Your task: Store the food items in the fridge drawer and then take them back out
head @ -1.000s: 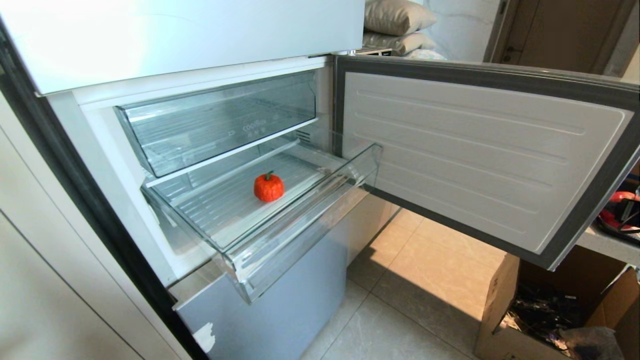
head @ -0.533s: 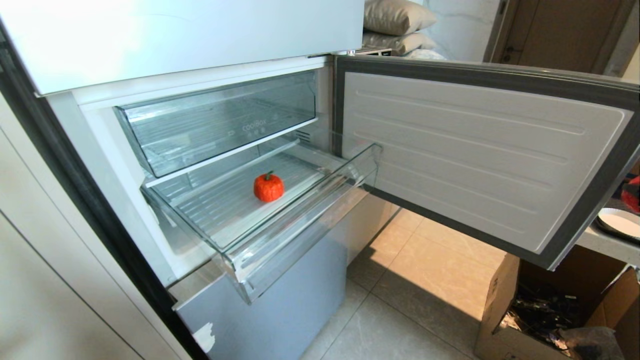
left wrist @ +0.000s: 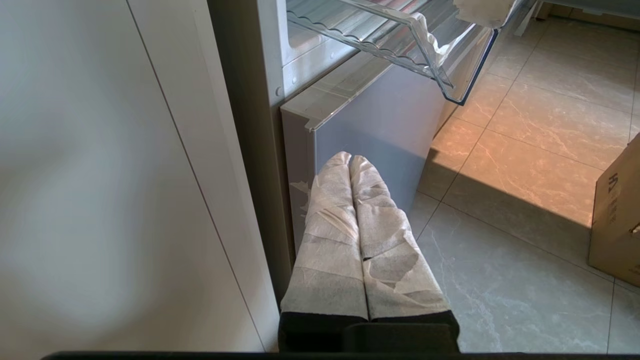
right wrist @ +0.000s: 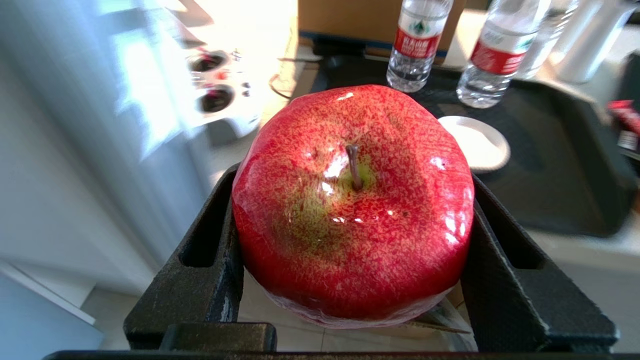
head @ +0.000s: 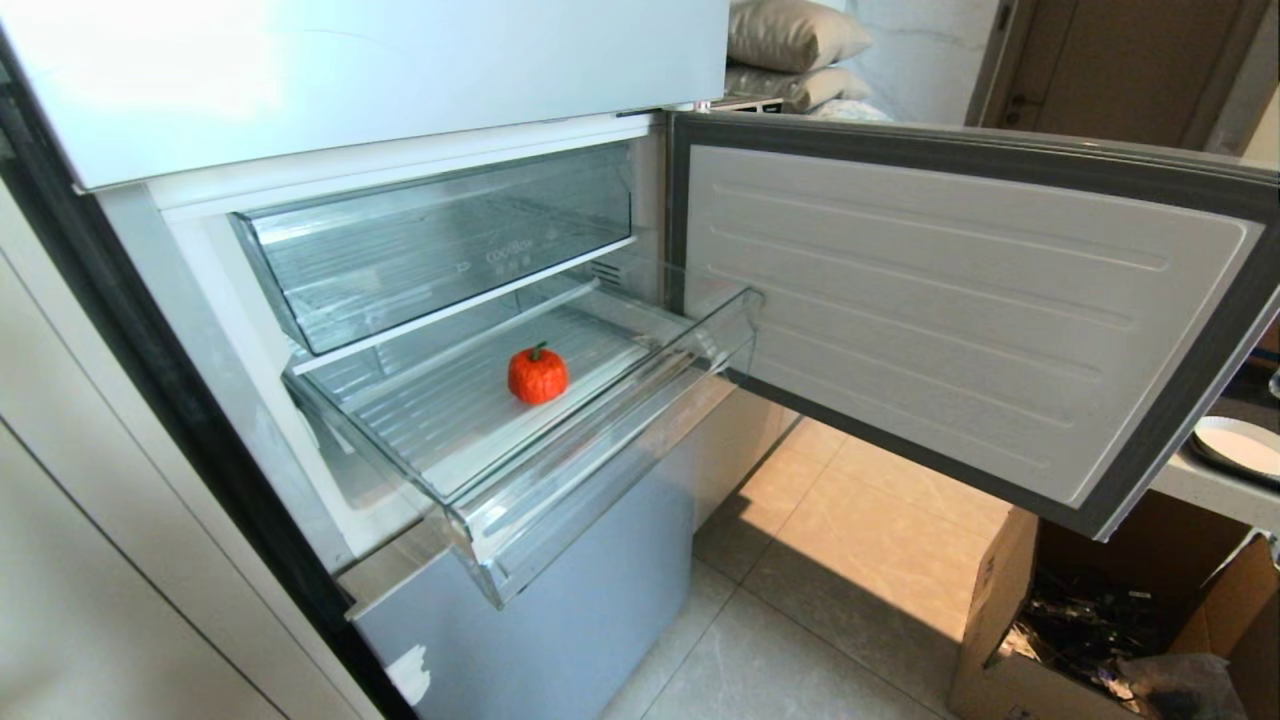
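- Right gripper (right wrist: 350, 280): jaws clamped on a glossy red apple (right wrist: 352, 200), one black jaw on each flank, brown stem facing the wrist camera.
- Behind that apple sits a black tray (right wrist: 550, 165) on a table, carrying a small white plate (right wrist: 475, 142) and two water bottles (right wrist: 417, 45) with red labels; a white game controller (right wrist: 220, 95) lies beside the tray.
- Left gripper (left wrist: 356, 165): jaws pressed together with nothing between them, wrapped in white tape, hanging low in front of the grey lower panel (left wrist: 370, 115) of the fridge, below the drawer.
- Neither arm shows in the head view.
- The fridge drawer (head: 600, 440) is pulled out, its stepped front lip jutting forward past the fridge body.
- Inside it, the red-orange pumpkin (head: 538, 374) rests on the ribbed floor, toward the drawer's front right, stem up, touching no wall.
- Above the drawer, a second clear drawer (head: 440, 245) with a flat front sits pushed in.
- To the drawer's right the fridge door (head: 960, 310) stands wide open.
- Beyond the door, an open cardboard box (head: 1010, 620) stands on the tiled floor (head: 830, 560).
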Robot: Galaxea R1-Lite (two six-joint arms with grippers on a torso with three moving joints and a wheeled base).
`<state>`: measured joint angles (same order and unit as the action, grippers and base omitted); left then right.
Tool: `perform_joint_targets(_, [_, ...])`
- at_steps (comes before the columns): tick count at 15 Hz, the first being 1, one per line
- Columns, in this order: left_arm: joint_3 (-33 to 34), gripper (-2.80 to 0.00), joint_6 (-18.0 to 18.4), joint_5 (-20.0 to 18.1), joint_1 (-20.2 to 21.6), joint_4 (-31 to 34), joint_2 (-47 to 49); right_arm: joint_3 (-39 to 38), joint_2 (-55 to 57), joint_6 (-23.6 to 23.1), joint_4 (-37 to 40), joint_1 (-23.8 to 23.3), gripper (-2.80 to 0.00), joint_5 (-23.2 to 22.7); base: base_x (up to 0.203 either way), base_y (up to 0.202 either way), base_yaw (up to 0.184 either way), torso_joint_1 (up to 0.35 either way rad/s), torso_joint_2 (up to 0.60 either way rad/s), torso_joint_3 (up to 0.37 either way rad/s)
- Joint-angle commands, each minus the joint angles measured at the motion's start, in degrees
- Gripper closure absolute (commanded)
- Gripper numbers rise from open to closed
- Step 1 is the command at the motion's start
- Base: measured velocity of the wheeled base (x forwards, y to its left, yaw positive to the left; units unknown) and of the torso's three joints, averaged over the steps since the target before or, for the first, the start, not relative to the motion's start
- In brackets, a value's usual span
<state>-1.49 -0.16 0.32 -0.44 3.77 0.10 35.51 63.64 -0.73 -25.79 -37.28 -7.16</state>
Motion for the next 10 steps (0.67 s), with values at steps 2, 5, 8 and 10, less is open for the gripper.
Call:
perform_joint_targets(2, [0.0, 0.0, 0.0, 0.0, 0.0, 0.0, 0.0, -12.0, -25.4, -0.2, 1.1, 9.6, 0.0, 0.4, 0.0, 0.0, 0.0, 0.0, 0.0, 0.0])
perform_joint_targets(5, [0.0, 0.0, 0.0, 0.0, 0.0, 0.0, 0.0, -20.2, -40.2, -3.7, 7.6, 26.6, 0.0, 0.7, 0.0, 0.0, 0.0, 0.0, 0.0, 0.0])
perform_joint_targets(8, [0.0, 0.0, 0.0, 0.0, 0.0, 0.0, 0.0, -29.6, -46.2, -5.5, 13.8, 34.4, 0.0, 1.9, 0.0, 0.0, 0.0, 0.0, 0.0, 0.0])
perform_joint_targets(10, [0.0, 0.0, 0.0, 0.0, 0.0, 0.0, 0.0, -35.2, -51.1, -6.0, 16.8, 36.5, 0.0, 2.6, 0.0, 0.0, 0.0, 0.0, 0.0, 0.0])
